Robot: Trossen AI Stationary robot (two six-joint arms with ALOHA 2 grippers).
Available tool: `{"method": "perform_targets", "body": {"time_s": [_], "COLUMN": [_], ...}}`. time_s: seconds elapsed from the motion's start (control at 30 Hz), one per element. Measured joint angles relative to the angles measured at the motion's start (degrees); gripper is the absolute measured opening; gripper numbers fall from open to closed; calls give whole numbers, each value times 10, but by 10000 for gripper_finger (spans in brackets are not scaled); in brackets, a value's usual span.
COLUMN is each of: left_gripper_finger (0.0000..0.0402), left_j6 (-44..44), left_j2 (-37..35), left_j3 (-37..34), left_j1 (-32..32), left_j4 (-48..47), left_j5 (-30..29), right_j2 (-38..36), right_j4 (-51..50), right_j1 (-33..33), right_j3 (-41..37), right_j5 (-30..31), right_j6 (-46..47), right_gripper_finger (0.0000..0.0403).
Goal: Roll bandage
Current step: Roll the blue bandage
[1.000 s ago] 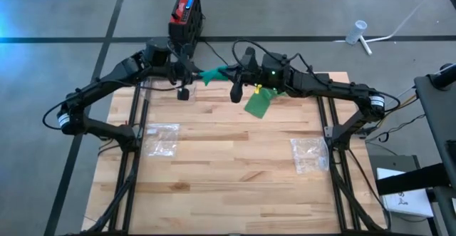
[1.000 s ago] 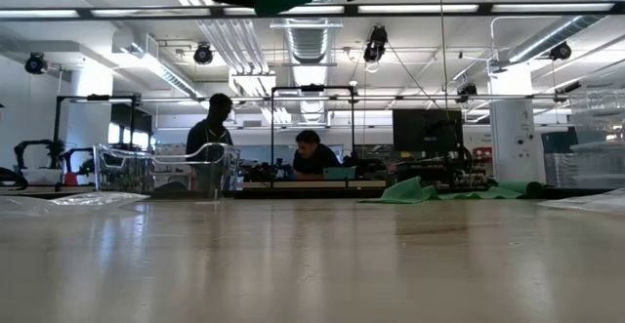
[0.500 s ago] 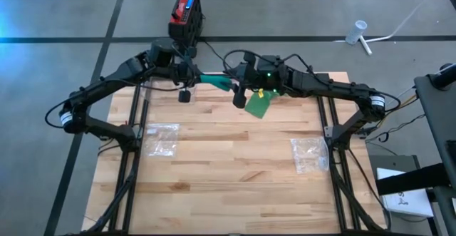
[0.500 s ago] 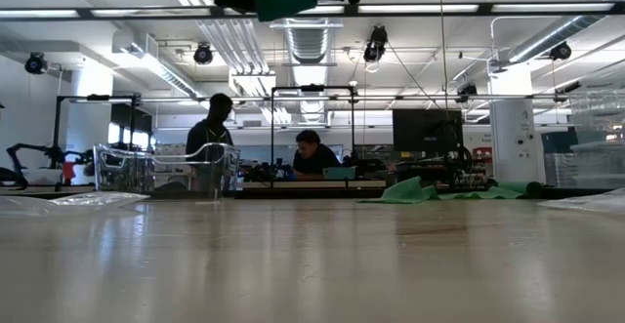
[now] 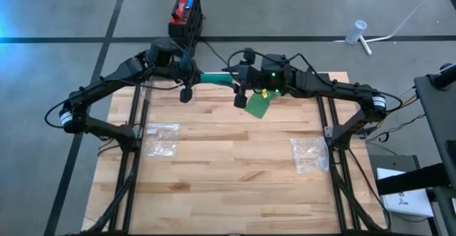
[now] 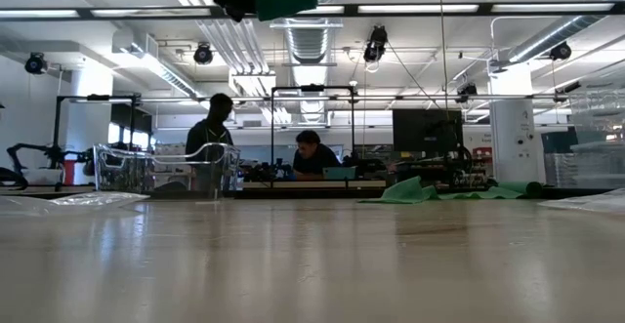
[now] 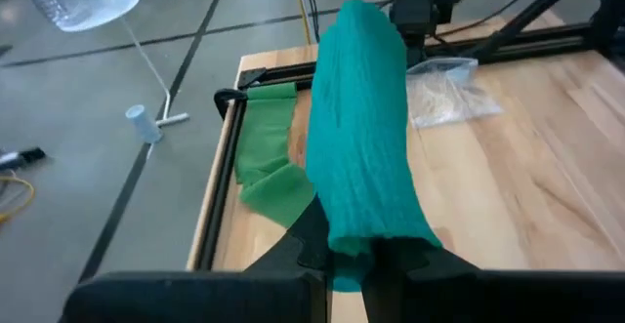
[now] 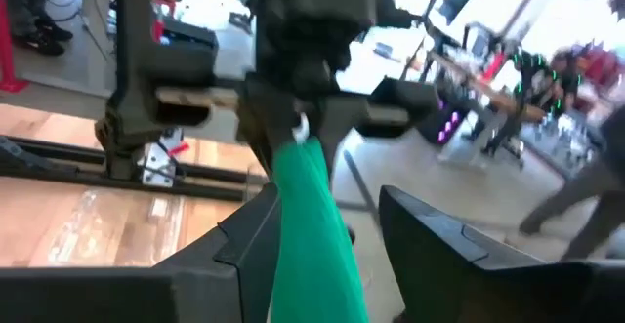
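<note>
Bandage suspended between both grippers, upper centre of high view.

Left gripper (image 5: 191, 75) is clamped on one end of the green bandage (image 5: 214, 78). Right gripper (image 5: 239, 80) fingers (image 8: 244, 235) stand apart, with the bandage between them, above the table (image 5: 228, 172).

Table (image 5: 228, 172) is mostly open on the near side of my taut bandage (image 5: 214, 78). Two plastic bags (image 5: 162, 138) (image 5: 308, 154) lie near its side edges; green cloth (image 5: 258, 105) lies just beside the bandage.
</note>
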Motion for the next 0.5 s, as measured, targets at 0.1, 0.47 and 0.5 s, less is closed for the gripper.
{"method": "perform_targets", "body": {"time_s": [0.1, 0.47, 0.5], "left_gripper_finger": [17, 17, 18], "left_j6": [-22, -62, -66], "left_j2": [0, 0, 0], "left_j3": [0, 0, 0], "left_j1": [0, 0, 0], "left_j4": [-1, -7, -7], "left_j5": [-1, -16, -16], "right_j2": [0, 27, 29], "right_j4": [7, -25, -21], "right_j1": [8, 31, 31], "right_j3": [3, 0, 0], "right_j5": [-1, -2, 10], "right_j6": [-21, -96, -98], "right_gripper_finger": [159, 140, 140]}}
